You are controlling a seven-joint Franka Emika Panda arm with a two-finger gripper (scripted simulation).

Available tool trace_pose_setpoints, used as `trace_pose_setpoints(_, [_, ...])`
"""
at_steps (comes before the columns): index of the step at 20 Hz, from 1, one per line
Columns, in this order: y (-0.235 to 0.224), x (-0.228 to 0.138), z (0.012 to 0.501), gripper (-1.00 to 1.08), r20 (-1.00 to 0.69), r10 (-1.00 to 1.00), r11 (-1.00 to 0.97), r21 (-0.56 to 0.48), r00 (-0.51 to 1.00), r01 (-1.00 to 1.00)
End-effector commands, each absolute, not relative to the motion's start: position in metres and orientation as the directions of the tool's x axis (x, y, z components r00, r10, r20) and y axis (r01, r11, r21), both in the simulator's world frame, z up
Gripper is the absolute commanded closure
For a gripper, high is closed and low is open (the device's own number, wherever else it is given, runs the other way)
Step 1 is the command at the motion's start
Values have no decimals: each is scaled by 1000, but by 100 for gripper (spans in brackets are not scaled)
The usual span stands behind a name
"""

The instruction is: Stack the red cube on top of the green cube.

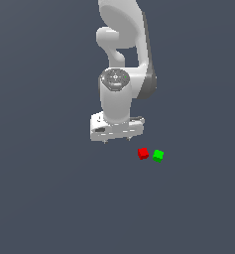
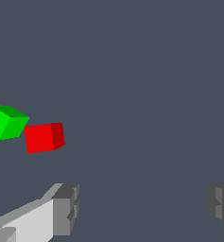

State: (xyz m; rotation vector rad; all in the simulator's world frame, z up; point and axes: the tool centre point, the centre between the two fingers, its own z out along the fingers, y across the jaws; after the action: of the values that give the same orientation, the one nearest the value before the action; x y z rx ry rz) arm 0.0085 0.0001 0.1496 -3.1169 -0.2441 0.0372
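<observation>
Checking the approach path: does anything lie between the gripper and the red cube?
Nothing. In both views only bare grey floor separates the open gripper from the red cube; the green cube sits beyond it.

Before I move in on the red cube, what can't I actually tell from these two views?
- Whether the red cube and green cube touch: too small in the exterior view, and the wrist view shows their corners close but unclear.
- Green cube's full shape: cut off by the wrist picture's edge.
- Gripper height above the floor: no shadow or contact cue.
- Right fingertip: partly cropped in the wrist view.
</observation>
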Motion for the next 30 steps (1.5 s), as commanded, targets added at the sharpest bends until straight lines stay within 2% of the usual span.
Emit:
trace_pose_setpoints(1, [4,13,146,-92,-21,220,-975,-17,975,219])
trace_pose_setpoints(15, [37,33,125,-92,-12,625,-781,-17,781,625])
trace_pose_setpoints(30, [82,37,101,-92,-3,927,-374,-11,374,927])
